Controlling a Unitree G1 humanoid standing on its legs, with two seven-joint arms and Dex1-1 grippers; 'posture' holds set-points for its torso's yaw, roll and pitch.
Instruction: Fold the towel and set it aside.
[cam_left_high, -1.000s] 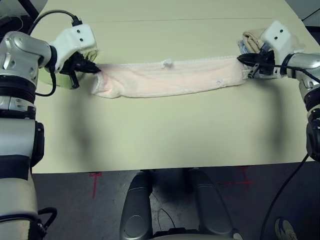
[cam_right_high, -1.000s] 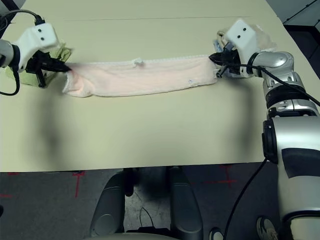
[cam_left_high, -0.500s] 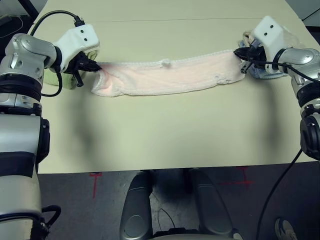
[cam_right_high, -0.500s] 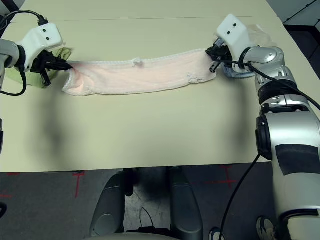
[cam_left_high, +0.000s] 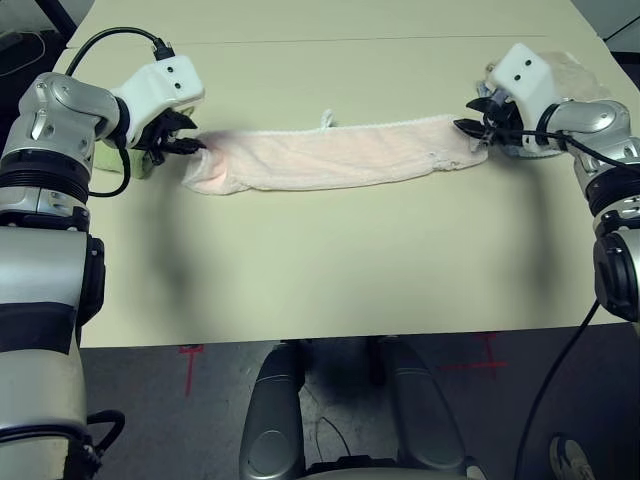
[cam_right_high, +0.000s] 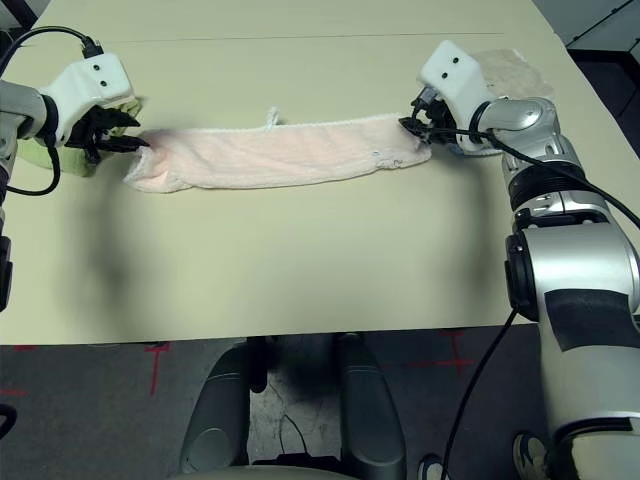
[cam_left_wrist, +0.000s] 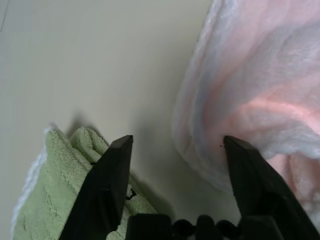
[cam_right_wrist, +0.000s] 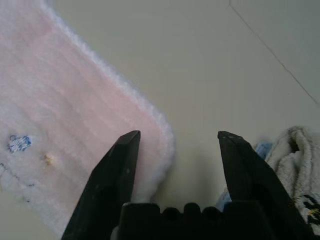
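Here: one towel (cam_left_high: 335, 158), pale pink terry, folded into a long narrow band, long axis running left to right across the cream table (cam_left_high: 320, 270). White scalloped edging along the far side. Left gripper (cam_left_high: 183, 143) and right gripper (cam_left_high: 474, 118) released, jaws spread at either end. Green towel (cam_left_wrist: 55, 195), plush, beside the left end.

We cannot read the small blue mark (cam_right_wrist: 18, 144) on the towel (cam_left_high: 330, 158). The left gripper (cam_left_high: 190, 146) covers most of the green towel (cam_left_wrist: 50, 200), and the right arm (cam_right_high: 500, 115) covers part of the folded towels (cam_right_wrist: 300, 165) at the far right.
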